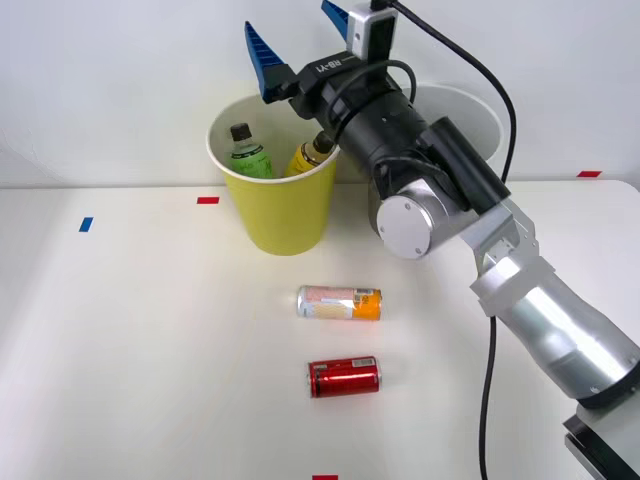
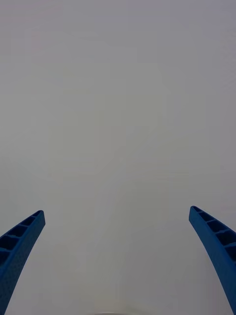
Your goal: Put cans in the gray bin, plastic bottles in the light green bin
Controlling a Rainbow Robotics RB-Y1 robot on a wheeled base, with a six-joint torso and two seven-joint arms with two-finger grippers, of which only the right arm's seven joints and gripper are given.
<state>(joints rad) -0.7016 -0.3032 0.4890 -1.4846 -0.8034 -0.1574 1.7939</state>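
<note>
Bottles, green [image 1: 247, 152] and yellow [image 1: 306, 157], are standing inside the light green bin [image 1: 280, 215], seen from the front. Cans are lying on the surface [image 1: 150, 340] nearer the robot: pink-orange can [image 1: 339, 302], red can [image 1: 344, 377]. Right gripper [image 1: 300, 40] is hovering above the bin's rim, fingers [image 2: 19, 246] spread apart, holding nothing; wrist view is facing blank wall. Gray bin [image 1: 470, 115] is sitting behind the arm.

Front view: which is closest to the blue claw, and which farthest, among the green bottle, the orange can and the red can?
From the right gripper:
1. Green bottle, inside the light green bin just below it.
2. Orange can, lying mid-table.
3. Red can, lying nearest the robot.
</note>
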